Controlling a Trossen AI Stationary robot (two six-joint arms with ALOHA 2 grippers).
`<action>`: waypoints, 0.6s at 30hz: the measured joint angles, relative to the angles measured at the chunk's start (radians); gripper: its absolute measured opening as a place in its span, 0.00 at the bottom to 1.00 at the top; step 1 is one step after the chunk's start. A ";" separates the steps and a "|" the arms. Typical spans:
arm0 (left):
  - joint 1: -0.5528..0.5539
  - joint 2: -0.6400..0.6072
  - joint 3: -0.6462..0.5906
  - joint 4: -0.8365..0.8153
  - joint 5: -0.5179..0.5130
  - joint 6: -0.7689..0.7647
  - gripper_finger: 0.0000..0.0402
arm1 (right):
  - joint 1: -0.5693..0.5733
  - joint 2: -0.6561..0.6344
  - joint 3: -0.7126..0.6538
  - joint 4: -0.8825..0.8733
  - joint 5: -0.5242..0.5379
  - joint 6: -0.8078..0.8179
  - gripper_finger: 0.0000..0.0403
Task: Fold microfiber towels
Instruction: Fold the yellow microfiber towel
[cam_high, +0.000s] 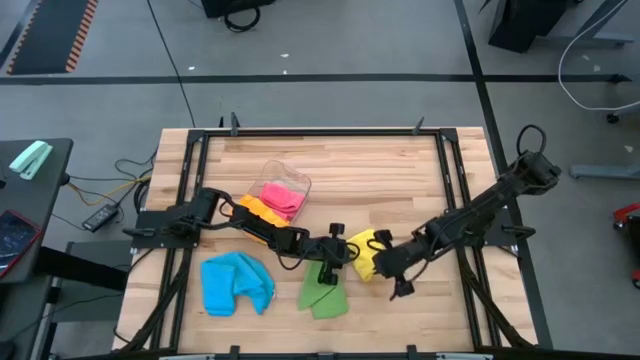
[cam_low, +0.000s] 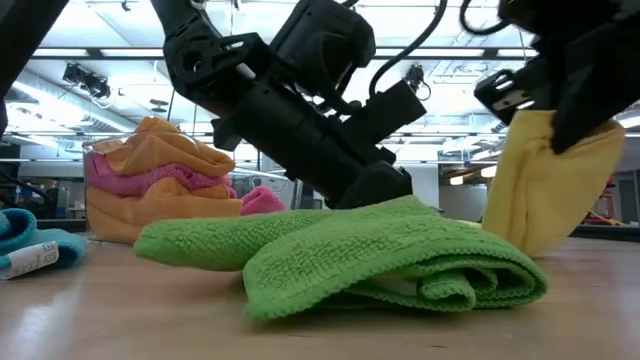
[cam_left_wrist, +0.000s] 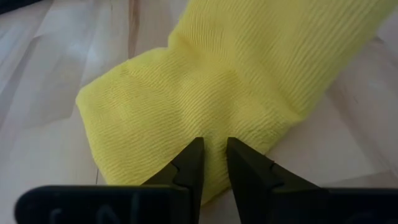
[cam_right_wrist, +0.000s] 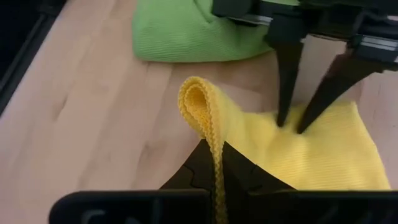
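Yellow towel (cam_high: 367, 254) sits near table (cam_high: 400, 165) centre, just right of green towel (cam_high: 322, 288), w/ both arms working on it. Right gripper (cam_right_wrist: 216, 163) is pinched tight on one edge of yellow towel, cloth pulled up btwn its fingers so a rolled fold loops above the tips in right wrist view; low view shows that side hanging lifted off the wood as a tall drape. Left gripper (cam_left_wrist: 214, 163) comes in from the left across the table, tips down on the flat part of yellow towel; its fingers stand narrowly apart w/ a slim gap, pressing into the fabric, but can't tell if any cloth is actually caught btwn them. In right wrist view those two dark fingers (cam_right_wrist: 287, 74) show as a narrow V planted on the yellow cloth. Green towel lies folded over, bunched, on the near part of table, touching or nearly touching yellow one's left side. Blue towel (cam_high: 236, 281) is crumpled further left, apart from green. Clear tub (cam_high: 290, 186) sits toward the back-left of centre w/ pink towel (cam_high: 281, 196) inside and orange towel (cam_high: 262, 212) lying at its near-left edge, partly under left arm; in low view orange and pink layers show stacked behind green towel.
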 joint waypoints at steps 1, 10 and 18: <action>0.000 0.000 0.000 0.000 -0.001 0.000 0.19 | -0.018 0.000 0.000 -0.001 -0.016 -0.011 0.04; 0.000 0.000 0.000 -0.005 -0.001 0.018 0.19 | -0.180 0.053 -0.002 0.000 -0.129 -0.166 0.03; 0.000 0.002 0.000 -0.011 0.000 0.018 0.18 | -0.280 0.070 -0.002 -0.002 -0.099 -0.266 0.03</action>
